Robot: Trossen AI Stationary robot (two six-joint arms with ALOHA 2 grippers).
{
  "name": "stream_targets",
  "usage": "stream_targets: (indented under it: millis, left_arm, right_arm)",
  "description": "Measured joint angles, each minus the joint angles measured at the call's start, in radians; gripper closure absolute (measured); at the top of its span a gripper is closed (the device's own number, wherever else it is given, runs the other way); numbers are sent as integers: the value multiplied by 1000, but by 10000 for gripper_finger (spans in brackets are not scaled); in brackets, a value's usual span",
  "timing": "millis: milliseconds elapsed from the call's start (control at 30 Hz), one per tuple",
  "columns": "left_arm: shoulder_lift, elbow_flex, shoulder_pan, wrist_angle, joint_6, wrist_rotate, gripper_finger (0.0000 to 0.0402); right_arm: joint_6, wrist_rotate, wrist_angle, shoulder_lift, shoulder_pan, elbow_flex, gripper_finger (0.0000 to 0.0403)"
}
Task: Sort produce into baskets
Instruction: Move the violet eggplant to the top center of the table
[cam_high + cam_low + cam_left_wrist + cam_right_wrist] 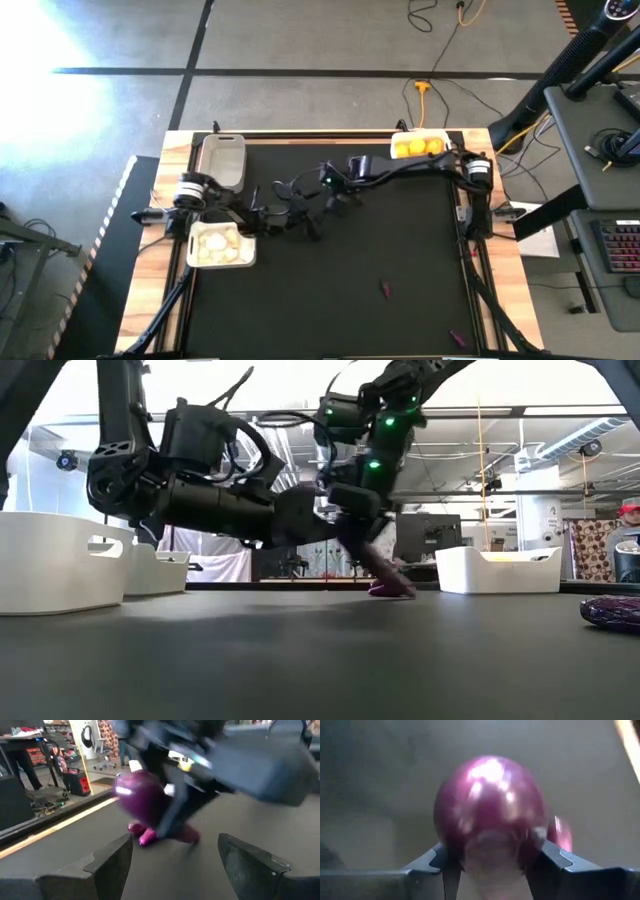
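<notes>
Likely to slip: purple eggplant piece (487, 810) pinched only at its base by right gripper (492, 865) (left gripper (172, 857) wide, empty, close beside) near frame centre.

The black-topped wooden-edged table (400, 330) is seen from straight overhead and level from its surface; the glossy purple eggplant-like piece (487, 810) is framed closely by both wrist cameras.

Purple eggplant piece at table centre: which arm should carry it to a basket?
Right. Its pincer is already closed on the eggplant piece, low over the table. The left pincer is open and empty, facing it.
</notes>
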Motion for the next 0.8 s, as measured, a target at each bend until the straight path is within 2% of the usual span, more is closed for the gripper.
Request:
stream_targets:
  millis: [233, 600, 700, 800]
  left_arm:
    - [17, 17, -13, 4, -3, 0, 125]
    - [2, 17, -57, 36, 60, -31, 125]
    - [0, 14, -59, 45, 59, -58, 125]
    - [-7, 14, -61, 77, 55, -56, 125]
  right_arm:
    - [-7, -5, 68, 19, -19, -4, 226]
    - [41, -18, 78, 62, -60, -6, 159]
    - [53, -14, 44, 48, -62, 13, 147]
    - [94, -15, -65, 6, -39, 43, 144]
